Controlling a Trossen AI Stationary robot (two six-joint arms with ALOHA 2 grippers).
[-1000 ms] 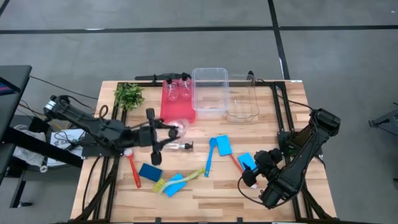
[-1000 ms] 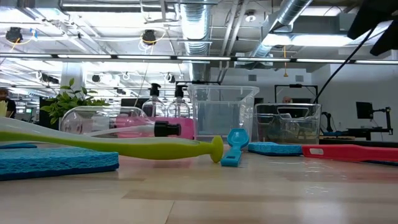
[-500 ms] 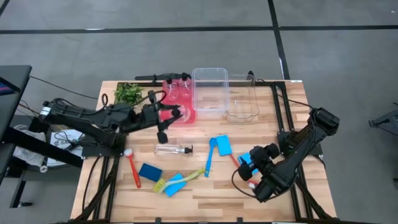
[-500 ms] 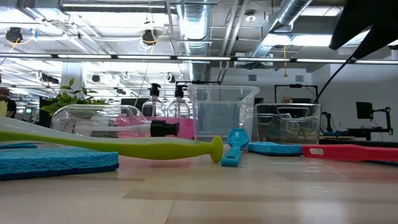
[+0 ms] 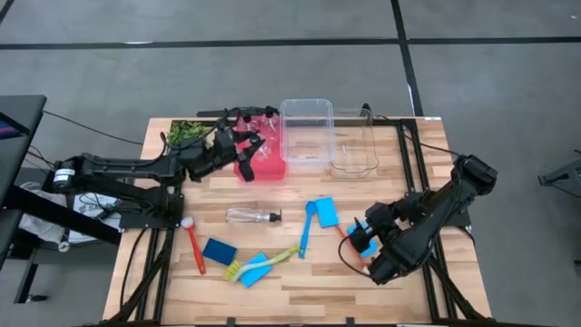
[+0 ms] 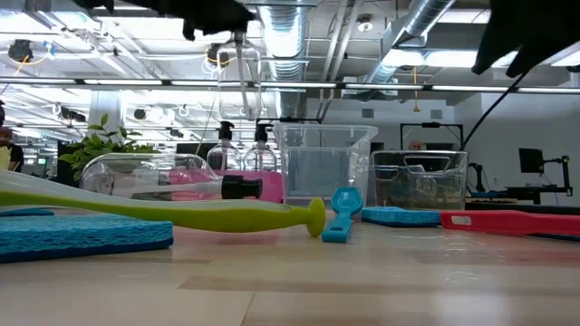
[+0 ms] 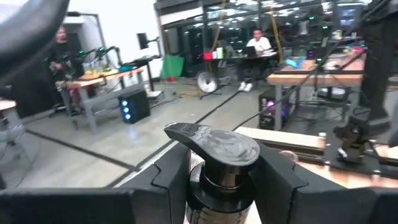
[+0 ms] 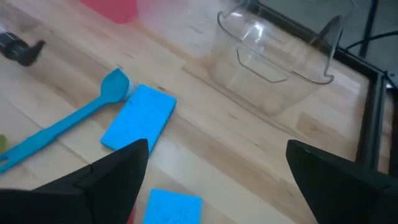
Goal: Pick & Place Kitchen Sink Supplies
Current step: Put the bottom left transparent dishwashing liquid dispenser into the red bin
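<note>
The left tool [image 5: 243,148], pinching a clear bottle [image 6: 238,83] by its black cap, has carried it up off the bench to above the red tray [image 5: 265,165]; release comes next. The right tool [image 5: 370,238], spread, hovers near a blue sponge [image 8: 139,117].

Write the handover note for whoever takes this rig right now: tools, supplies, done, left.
Left tool: shut on a clear bottle, held above the red tray.
Right tool: open, empty, above a blue sponge near the table's right side.
Done: two bottles stand in the red tray.
Left: one bottle lying mid-table; blue sponges; blue spatula, red brush, yellow-green brush. Both clear bins appear empty.
</note>
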